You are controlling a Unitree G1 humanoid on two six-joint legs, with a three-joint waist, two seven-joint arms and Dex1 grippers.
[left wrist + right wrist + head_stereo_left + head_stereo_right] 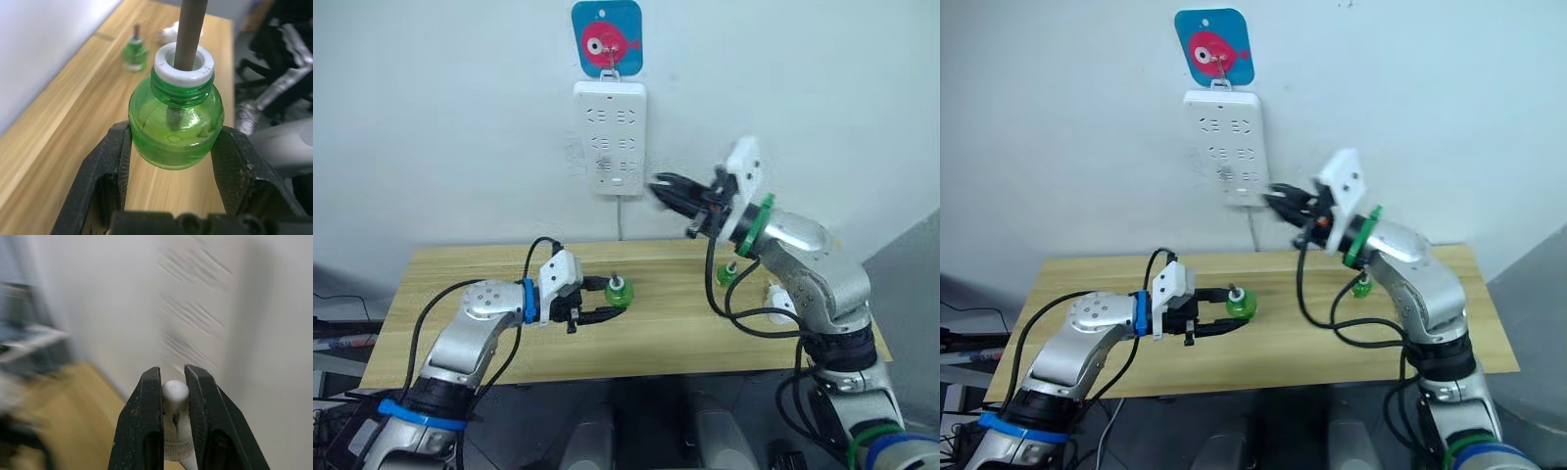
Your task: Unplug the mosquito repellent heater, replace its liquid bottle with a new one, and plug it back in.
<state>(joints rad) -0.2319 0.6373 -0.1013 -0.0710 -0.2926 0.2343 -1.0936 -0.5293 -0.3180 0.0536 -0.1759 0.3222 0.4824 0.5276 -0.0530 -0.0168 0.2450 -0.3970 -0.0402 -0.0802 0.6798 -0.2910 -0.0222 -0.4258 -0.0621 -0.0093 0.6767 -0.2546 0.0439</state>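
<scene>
While left gripper (171,161) clamps green bottle (175,125), right gripper (658,186) reaches wallward

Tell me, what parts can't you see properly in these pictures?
- Bottle cap: right wrist view, right pincer covers its sides.
- Power strip: right wrist view, sockets smeared by blur.
- Green bottle: left wrist view, wick top cut off by the edge.
</scene>
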